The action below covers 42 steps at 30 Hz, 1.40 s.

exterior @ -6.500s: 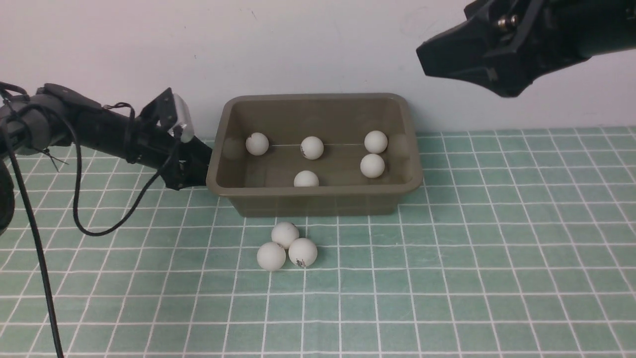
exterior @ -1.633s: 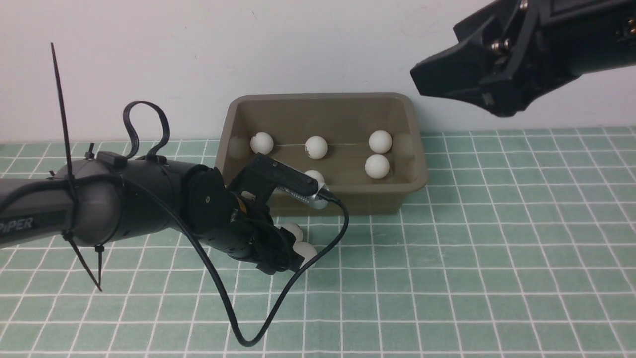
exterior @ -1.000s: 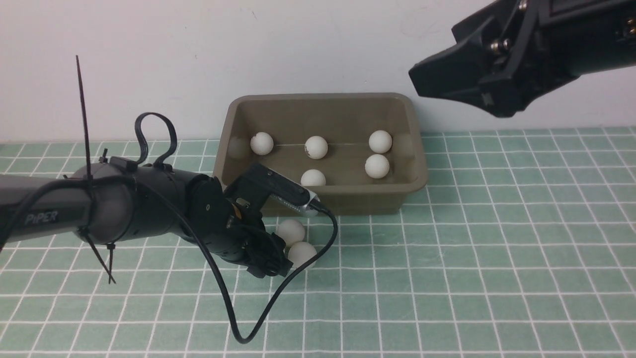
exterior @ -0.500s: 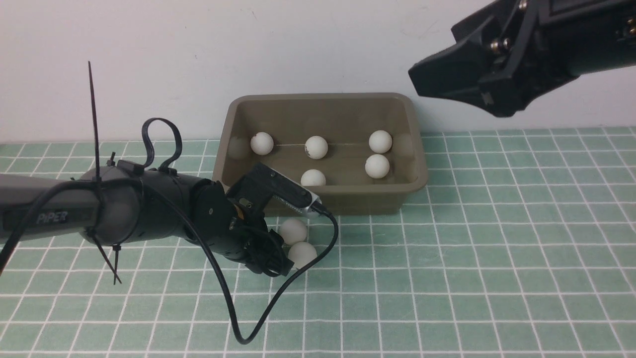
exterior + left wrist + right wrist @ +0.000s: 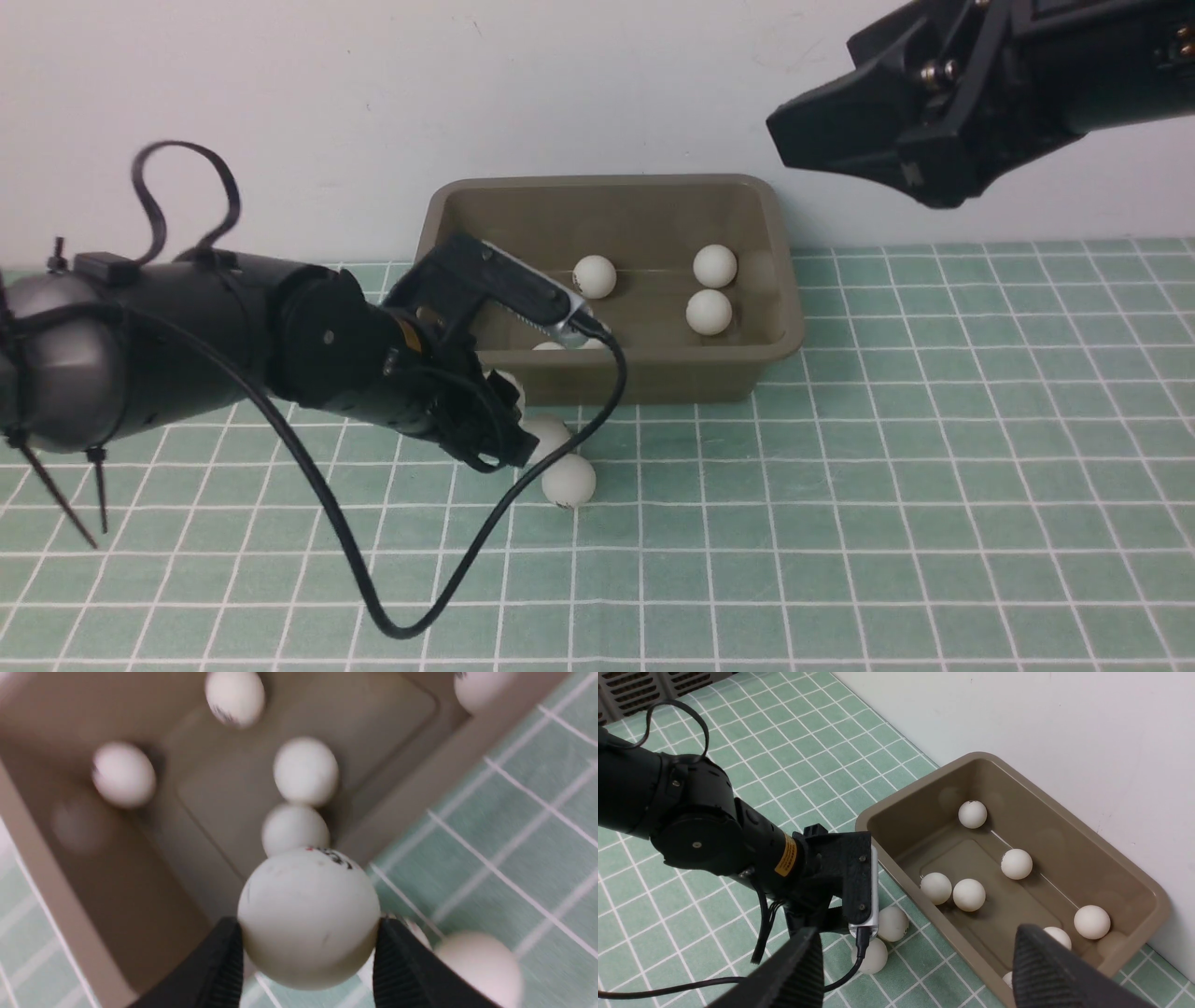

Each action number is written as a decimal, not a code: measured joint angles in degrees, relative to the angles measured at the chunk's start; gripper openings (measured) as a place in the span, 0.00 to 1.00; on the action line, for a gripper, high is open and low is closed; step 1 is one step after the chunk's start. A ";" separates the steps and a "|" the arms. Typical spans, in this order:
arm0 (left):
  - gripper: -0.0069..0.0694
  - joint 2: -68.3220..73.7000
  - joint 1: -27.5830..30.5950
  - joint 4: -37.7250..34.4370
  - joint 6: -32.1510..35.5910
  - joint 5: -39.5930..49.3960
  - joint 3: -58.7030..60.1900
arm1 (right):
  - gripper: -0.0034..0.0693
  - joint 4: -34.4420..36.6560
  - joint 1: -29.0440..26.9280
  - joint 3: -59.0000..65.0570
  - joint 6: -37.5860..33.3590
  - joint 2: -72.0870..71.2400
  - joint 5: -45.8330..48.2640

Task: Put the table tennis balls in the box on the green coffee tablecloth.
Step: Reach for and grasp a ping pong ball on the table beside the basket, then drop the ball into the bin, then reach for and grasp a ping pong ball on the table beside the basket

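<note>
My left gripper [image 5: 308, 926] is shut on a white table tennis ball [image 5: 308, 905] and holds it well above the cloth, at the front left of the olive-brown box [image 5: 653, 362]. Several balls lie inside the box, among them one at the back [image 5: 595, 276] and a pair on the right [image 5: 709, 312]. Two more balls [image 5: 568, 481] [image 5: 547, 432] rest on the green coffee tablecloth [image 5: 934, 467] in front of the box, touching each other. High over the box's right end, my right gripper [image 5: 915, 947] is open with nothing between its fingers.
The box stands against a white wall [image 5: 560, 84]. The left arm's black cable [image 5: 411, 625] loops down onto the cloth in front of the balls. A dark vented panel [image 5: 644, 686] lies at the cloth's far left edge.
The left gripper shut on one of the three balls in front of the box and lifted it up and back toward the box's front left. The right arm barely moved.
</note>
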 joint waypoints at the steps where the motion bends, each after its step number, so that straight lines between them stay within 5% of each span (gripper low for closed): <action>1: 0.51 0.52 0.00 0.00 1.27 -1.96 0.00 | 0.71 0.00 0.00 0.00 0.00 0.00 0.00; 5: 0.52 3.68 0.00 0.00 6.97 -11.34 0.00 | 0.71 0.00 0.00 0.00 0.00 0.00 0.00; 10: 0.64 9.25 0.00 -1.33 8.20 -21.97 -1.83 | 0.71 0.46 0.00 0.00 0.00 0.00 0.00; 19: 0.71 12.11 0.00 -4.00 8.37 -23.30 -3.38 | 0.71 0.76 0.00 0.00 -0.14 0.00 0.00; 42: 0.71 -8.31 0.00 -12.62 2.43 19.02 -3.43 | 0.71 0.76 0.00 0.00 -1.29 0.00 -0.43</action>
